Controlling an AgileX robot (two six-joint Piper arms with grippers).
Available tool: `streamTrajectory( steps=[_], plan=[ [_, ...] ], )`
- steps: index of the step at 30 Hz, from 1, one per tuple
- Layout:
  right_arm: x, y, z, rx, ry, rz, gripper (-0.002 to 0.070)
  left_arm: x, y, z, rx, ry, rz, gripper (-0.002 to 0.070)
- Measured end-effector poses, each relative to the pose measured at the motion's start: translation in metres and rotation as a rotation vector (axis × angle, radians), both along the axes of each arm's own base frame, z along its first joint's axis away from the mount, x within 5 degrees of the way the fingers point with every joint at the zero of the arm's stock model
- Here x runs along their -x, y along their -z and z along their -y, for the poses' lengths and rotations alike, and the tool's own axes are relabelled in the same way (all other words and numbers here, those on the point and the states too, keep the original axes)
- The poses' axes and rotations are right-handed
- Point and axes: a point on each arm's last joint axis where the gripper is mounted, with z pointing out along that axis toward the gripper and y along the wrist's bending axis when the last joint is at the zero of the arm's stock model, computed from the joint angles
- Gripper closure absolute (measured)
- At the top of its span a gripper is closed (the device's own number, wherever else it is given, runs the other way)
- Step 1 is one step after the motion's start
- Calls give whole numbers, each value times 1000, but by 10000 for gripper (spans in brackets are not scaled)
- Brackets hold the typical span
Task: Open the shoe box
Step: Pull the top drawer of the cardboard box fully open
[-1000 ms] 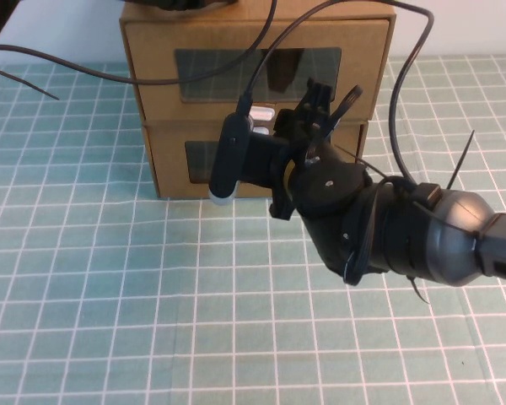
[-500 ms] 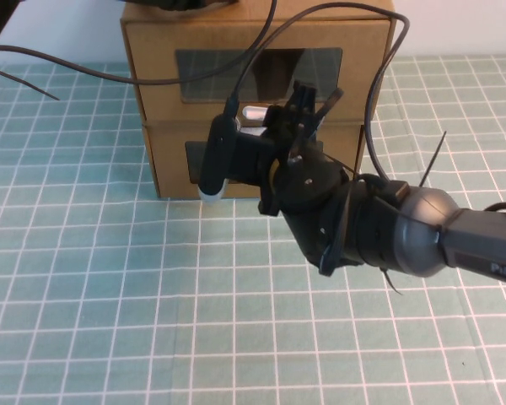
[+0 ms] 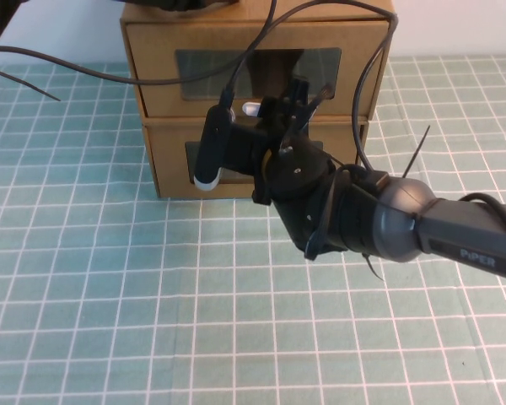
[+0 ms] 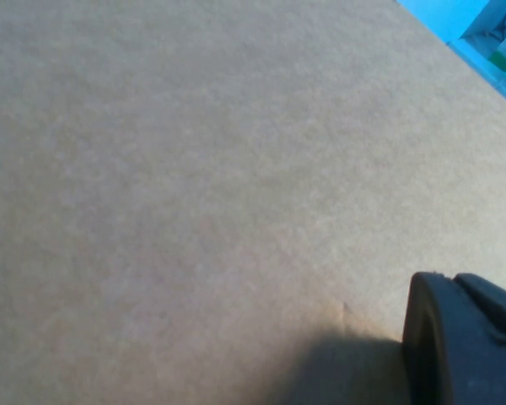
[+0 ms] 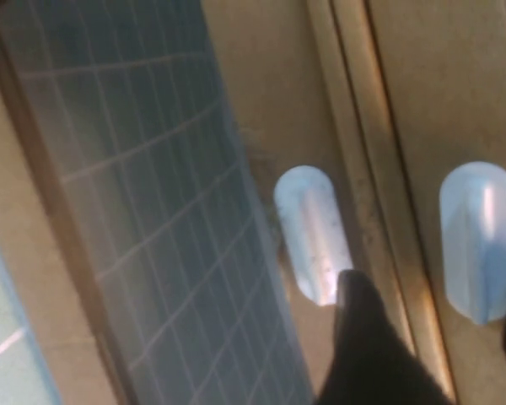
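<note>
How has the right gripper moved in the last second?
Yes: the right gripper went left, closer to the stacked boxes, open at their white handles. The left gripper sits at the top box.

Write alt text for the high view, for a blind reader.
The right gripper, open, is at the front of two stacked cardboard shoe boxes, by a white tab near their seam. The left gripper sits over the top box, at the far edge.

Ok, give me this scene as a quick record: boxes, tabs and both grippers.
stack: upper box on lower box, both look shut
tabs: two white pull tabs, one each side of the seam
right gripper: at the box fronts by the tabs, fingers apart, holding nothing
left gripper: close against plain cardboard
surface: green grid mat
</note>
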Motion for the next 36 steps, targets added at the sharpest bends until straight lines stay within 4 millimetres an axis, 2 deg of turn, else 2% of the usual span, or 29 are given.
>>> streamTrajectory(
  steps=[3,7,9,15,21,28,36],
  plan=[
    [-4,0,0,-5,10,7,409,0,0,0,2,-3,2,680],
    [-5,-1,0,-20,27,13,598,0,0,0,4,-3,2,680],
    [-6,-2,0,-27,28,15,644,0,0,0,6,-2,1,680],
    [-5,-2,-1,-26,38,17,659,-1,1,0,5,-2,-1,680],
    [7,-6,2,-27,30,5,662,-1,2,1,7,0,-6,680],
    [40,-7,13,31,-32,-9,665,-1,2,1,7,1,-5,680],
    [95,2,18,49,-97,-58,666,-1,2,1,8,3,-8,680]
  ],
)
